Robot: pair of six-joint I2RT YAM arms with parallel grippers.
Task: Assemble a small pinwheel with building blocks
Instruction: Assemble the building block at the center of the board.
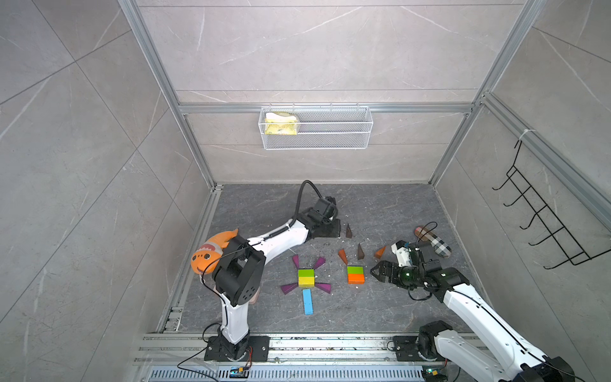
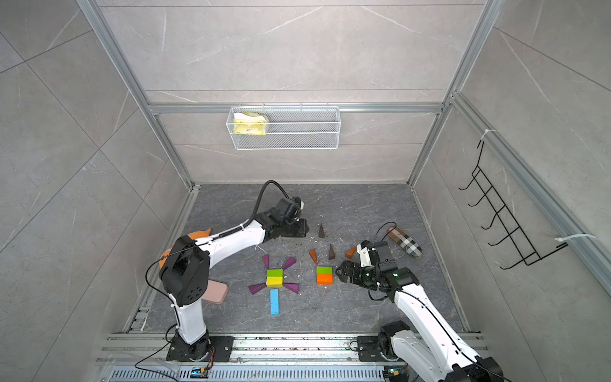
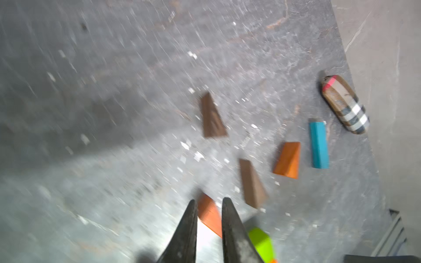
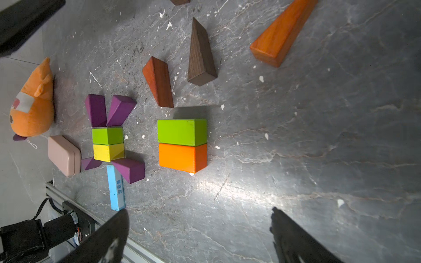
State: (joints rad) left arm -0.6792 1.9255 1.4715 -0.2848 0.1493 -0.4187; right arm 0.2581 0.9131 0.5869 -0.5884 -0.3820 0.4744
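A green brick (image 1: 305,273) and a yellow brick (image 1: 306,281) lie joined, with purple wedges (image 1: 320,263) fanned at their corners and a blue bar (image 1: 307,301) in front. To the right sits a green-and-orange brick pair (image 1: 356,274). Behind it lie loose orange wedges (image 1: 343,256) and brown wedges (image 1: 360,252). My left gripper (image 1: 334,228) hovers at the back beside another brown wedge (image 1: 348,231). In its blurred wrist view the left gripper (image 3: 209,200) shows a narrow gap, holding nothing. My right gripper (image 1: 373,273) stands wide open and empty, right of the brick pair (image 4: 182,144).
A plaid pouch (image 1: 433,241) and a second blue bar (image 3: 319,145) lie at the right near the wall. An orange plush fish (image 1: 211,251) and a pink box (image 2: 215,291) sit by the left arm. A wire basket (image 1: 315,127) hangs on the back wall.
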